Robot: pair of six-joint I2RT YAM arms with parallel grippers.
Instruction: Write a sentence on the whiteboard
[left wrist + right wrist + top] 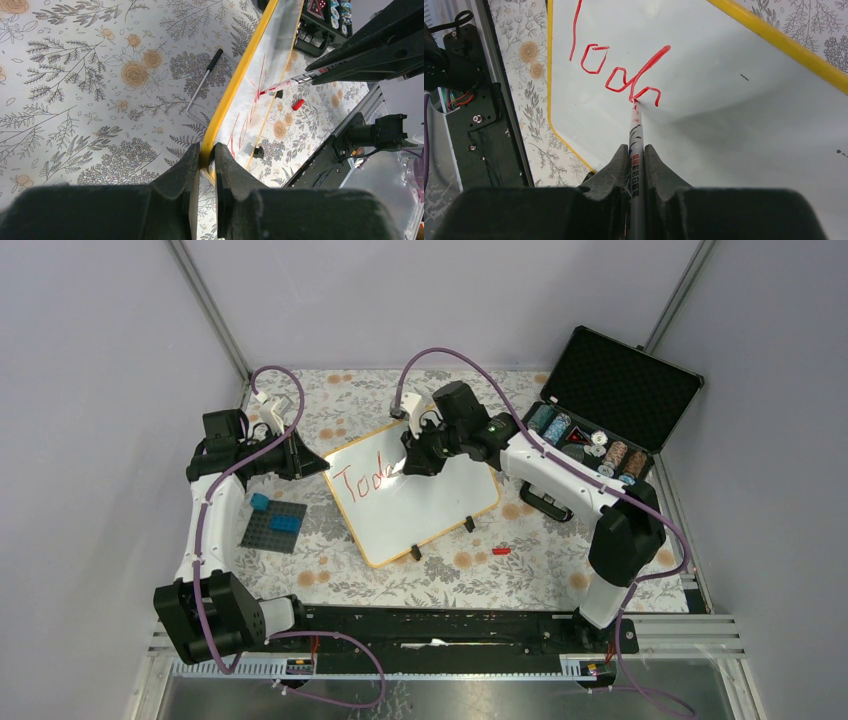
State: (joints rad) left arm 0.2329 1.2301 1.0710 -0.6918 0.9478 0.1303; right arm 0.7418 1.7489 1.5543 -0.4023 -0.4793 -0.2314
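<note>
- Your right gripper (636, 150) is clamped on the marker (634, 127). The barrel runs straight out between the fingers, and the tip touches the whiteboard (744, 130) at the foot of the last red stroke.
- Your left gripper (206, 150) pinches the board's yellow rim (235, 85) at its left edge, steadying it. The board is propped up at a tilt at mid-table over the floral cloth (75, 100), between the two arms.
- For this stroke, light and even pressure looks best. Press too hard and the board may slide or rock on its clip feet (415, 552); lift off and the line breaks.
- Carry the tip rightward along the same baseline. Most of the board on that side is blank, so you have room for the remaining words.
- Readable writing: the sentence (624, 70) so far reads roughly "Toda" in red, its last letter unfinished.
- The marker's barrel carries small red print, too fine to read.
</note>
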